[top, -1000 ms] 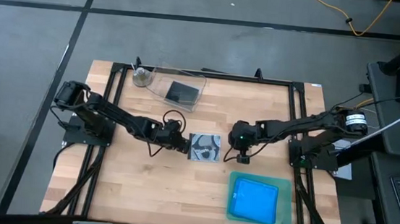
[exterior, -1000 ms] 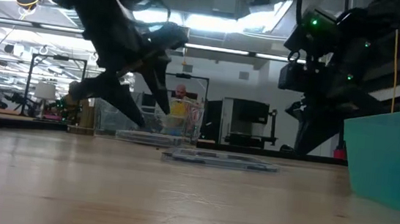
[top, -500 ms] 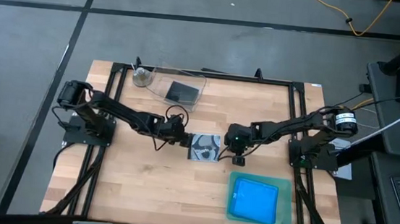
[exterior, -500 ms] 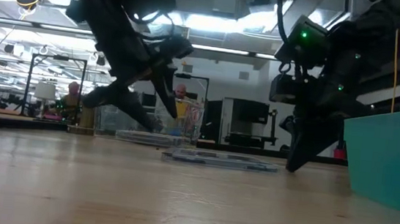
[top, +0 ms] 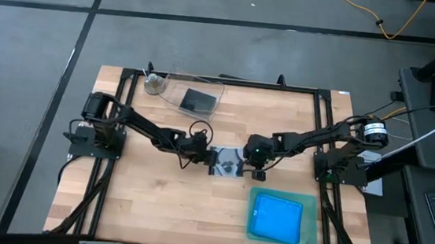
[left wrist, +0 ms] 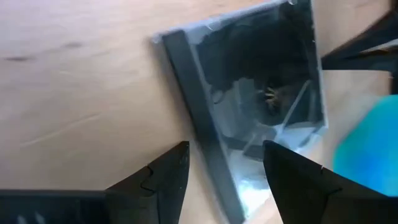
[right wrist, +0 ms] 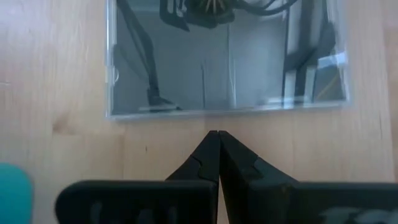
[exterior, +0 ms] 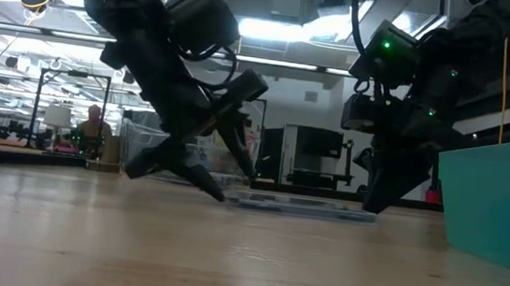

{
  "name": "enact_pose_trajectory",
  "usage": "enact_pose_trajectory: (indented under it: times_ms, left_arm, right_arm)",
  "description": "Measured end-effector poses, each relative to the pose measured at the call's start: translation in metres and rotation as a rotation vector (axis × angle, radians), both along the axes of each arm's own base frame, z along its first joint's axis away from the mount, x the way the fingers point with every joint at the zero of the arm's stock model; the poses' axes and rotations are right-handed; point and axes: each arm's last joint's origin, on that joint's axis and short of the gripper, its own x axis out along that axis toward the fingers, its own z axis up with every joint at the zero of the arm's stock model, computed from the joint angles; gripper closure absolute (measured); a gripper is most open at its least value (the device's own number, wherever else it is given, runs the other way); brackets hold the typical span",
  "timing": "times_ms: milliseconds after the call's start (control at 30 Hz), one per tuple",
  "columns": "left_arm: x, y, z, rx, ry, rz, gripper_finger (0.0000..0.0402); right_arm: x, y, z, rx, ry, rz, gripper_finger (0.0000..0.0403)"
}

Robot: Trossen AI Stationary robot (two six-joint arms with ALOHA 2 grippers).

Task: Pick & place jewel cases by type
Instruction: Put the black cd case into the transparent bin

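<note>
On the wooden table, the patterned CD case lies flat mid-table between the left gripper, fingers parted astride its edge, and the right gripper, pinched closed and empty, near the green tray.

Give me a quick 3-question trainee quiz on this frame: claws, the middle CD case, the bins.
1. True or false: the right claw is shut.
2. Which claw straddles an edge of the patterned CD case? A) left B) right
3. Fill in: the blue case lies in the ____ tray.

Key:
1. True; its fingers meet just short of the case.
2. A; the left claw is open across the dark spine.
3. Green.
</note>
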Motion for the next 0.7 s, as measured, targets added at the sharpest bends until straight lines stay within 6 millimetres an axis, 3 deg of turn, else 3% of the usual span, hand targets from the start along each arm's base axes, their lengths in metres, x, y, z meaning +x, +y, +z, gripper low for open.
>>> enact_pose_trajectory:
  times_ms: [700]
  left_arm:
    - [0.0078,-0.0035,0.0015,0.019,-0.111,-0.029,0.0206]
  right_arm:
    - [0.0,0.0002,-0.0003,-0.008,-0.004,0.029,0.0396]
